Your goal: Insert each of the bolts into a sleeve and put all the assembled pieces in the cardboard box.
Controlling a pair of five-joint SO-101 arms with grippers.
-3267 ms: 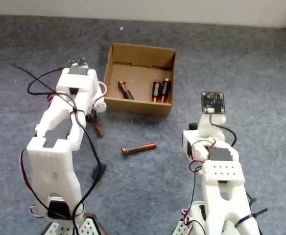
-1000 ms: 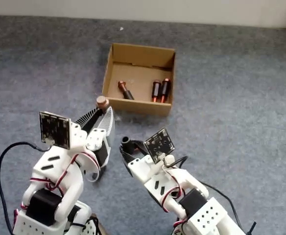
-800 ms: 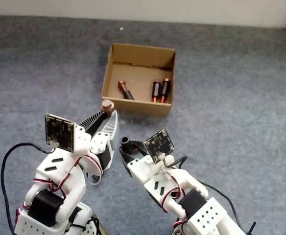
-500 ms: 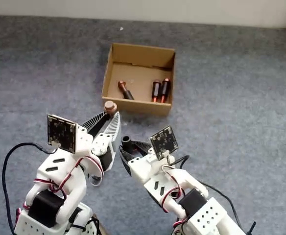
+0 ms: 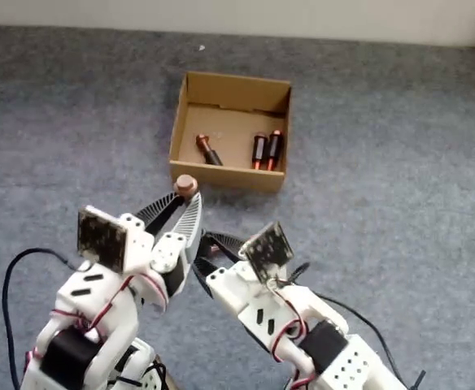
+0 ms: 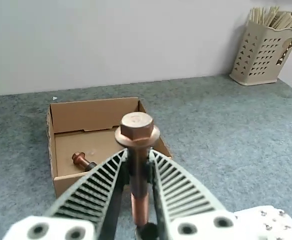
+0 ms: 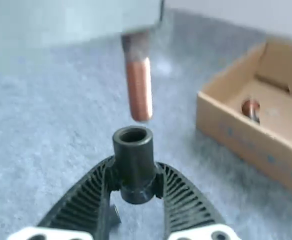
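Left pincer (image 6: pixel 137 156), clamped on the bolt (image 6: pixel 137 132), must centre its tip squarely over the sleeve (image 7: pixel 132 150) gripped upright in the right pincer (image 7: pixel 134 174) before lowering.

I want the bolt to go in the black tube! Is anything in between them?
No, nothing visible is. The bolt hangs tip-down just above the sleeve, whose mouth is open, with only air between them.

Soft, diffuse, fairly bright light fills every view. In the high view the cardboard box (image 5: pixel 229 175) casts only a faint shadow toward six o'clock. A pale sheen runs down the bolt (image 7: pixel 137 92).
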